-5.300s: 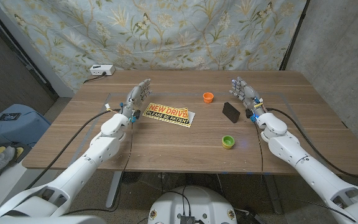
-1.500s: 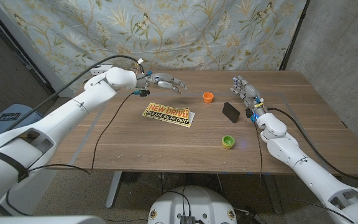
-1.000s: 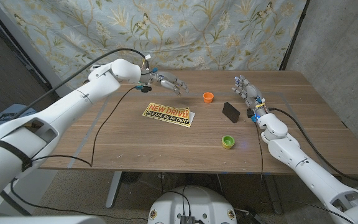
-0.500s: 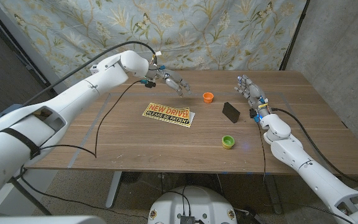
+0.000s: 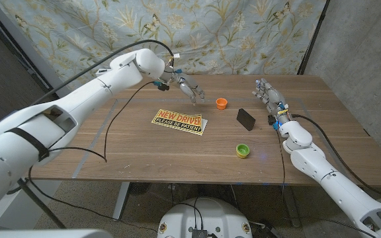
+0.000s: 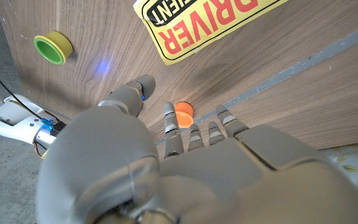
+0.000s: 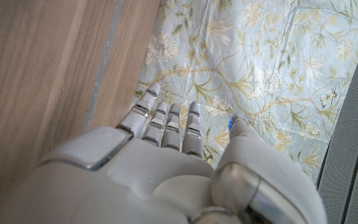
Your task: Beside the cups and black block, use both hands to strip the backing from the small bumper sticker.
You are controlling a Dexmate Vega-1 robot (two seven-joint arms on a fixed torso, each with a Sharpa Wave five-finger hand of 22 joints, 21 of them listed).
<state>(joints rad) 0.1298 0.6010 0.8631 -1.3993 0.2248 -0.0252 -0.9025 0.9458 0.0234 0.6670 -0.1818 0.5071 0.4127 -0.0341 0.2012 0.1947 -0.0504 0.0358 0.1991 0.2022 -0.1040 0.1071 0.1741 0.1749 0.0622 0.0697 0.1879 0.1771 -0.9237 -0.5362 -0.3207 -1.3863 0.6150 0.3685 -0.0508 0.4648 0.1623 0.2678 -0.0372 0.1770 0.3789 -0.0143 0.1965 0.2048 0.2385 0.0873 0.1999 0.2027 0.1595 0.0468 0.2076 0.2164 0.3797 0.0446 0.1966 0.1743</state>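
In the head view, the left hand (image 5: 189, 88) hung above the table at upper centre, fingers spread, holding nothing; since earlier it had swung rightward toward the orange cup (image 5: 221, 102). The bumper sticker (image 5: 179, 121) lay untouched at centre. The right hand (image 5: 272, 101) stood open beside the black block (image 5: 246, 118).

The left wrist view showed loosely extended fingers (image 6: 171, 130) over the orange cup (image 6: 184, 113).

The right wrist view showed straight, empty fingers (image 7: 166, 123).

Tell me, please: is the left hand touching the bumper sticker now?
Apart. In the head view the left hand hangs beyond the far edge of the bumper sticker, with bare table between its fingers and the sticker.
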